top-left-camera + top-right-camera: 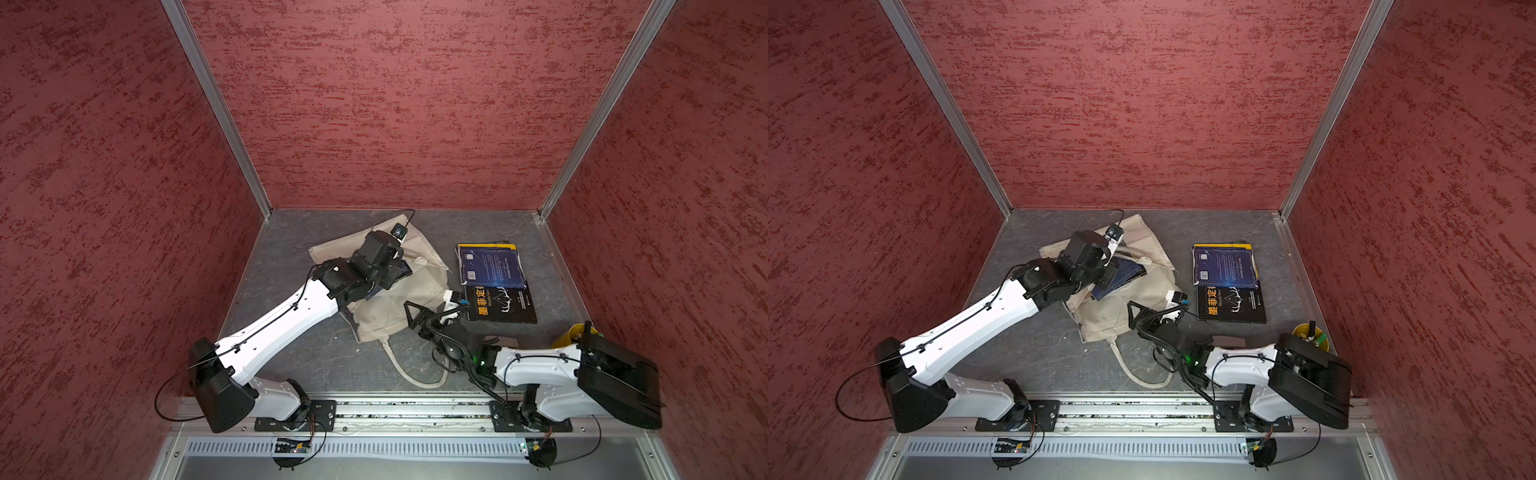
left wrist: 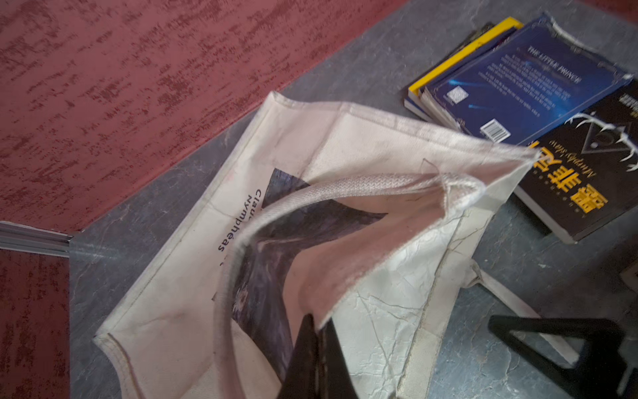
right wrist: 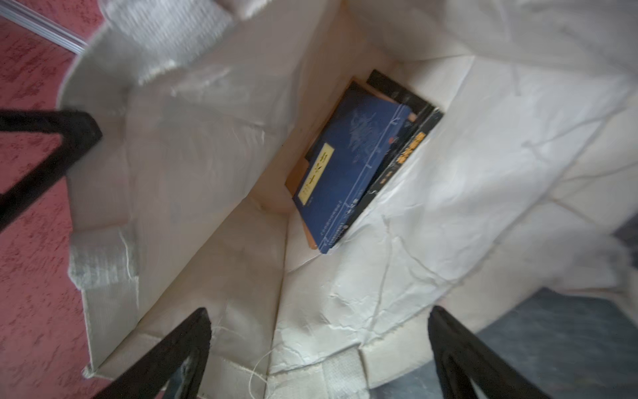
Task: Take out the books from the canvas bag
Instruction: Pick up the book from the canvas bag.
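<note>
The left tool point(image 2: 315, 345) is clamped shut on the rim of the bag point(image 2: 165, 304). The right tool point(image 3: 319, 311) gapes wide at its mouth, holding nothing, with books point(image 3: 348, 172) inside.

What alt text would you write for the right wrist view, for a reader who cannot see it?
Inside the open canvas bag, a dark blue book lies over a black book with orange lettering. The right gripper, jaws open, hovers at the bag's mouth.

We are finding a yellow cup point(image 1: 1300, 331) standing on the grey floor point(image 1: 1034, 353), close beside a red wall point(image 1: 1433, 208), with dark items sticking up in it. Aluminium posts point(image 1: 942, 104) are framing the walls.
</note>
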Robot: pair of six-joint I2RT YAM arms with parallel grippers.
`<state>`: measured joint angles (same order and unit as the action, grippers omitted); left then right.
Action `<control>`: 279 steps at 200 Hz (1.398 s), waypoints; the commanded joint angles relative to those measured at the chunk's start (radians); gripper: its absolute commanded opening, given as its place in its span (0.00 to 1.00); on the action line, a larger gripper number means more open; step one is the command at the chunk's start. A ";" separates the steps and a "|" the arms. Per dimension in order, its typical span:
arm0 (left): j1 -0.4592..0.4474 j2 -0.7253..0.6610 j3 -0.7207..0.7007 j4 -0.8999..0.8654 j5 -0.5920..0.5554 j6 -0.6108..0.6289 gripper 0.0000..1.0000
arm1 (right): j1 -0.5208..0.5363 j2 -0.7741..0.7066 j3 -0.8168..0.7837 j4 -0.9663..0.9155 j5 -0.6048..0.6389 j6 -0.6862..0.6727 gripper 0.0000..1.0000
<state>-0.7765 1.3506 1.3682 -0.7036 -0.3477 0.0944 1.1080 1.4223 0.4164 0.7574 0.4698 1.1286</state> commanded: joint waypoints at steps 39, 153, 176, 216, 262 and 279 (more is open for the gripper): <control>0.020 -0.144 -0.013 0.059 0.091 0.007 0.00 | 0.011 0.261 0.178 0.126 -0.096 0.015 0.94; 0.041 -0.272 -0.153 0.196 0.144 -0.007 0.00 | -0.033 0.554 0.379 0.088 -0.069 0.173 0.78; 0.048 -0.288 -0.178 0.217 0.166 -0.022 0.00 | -0.060 0.576 0.410 0.068 -0.092 0.193 0.74; 0.089 -0.322 -0.225 0.259 0.230 -0.049 0.00 | -0.091 0.622 0.466 0.028 -0.071 0.202 0.73; 0.101 -0.367 -0.306 0.319 0.277 -0.050 0.00 | -0.141 0.665 0.500 0.104 -0.124 0.197 0.53; 0.109 -0.385 -0.338 0.353 0.290 -0.051 0.00 | -0.140 0.646 0.522 0.067 -0.111 0.171 0.46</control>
<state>-0.6830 1.0069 1.0538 -0.4686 -0.0952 0.0566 0.9787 2.0781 0.8959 0.8387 0.3550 1.3228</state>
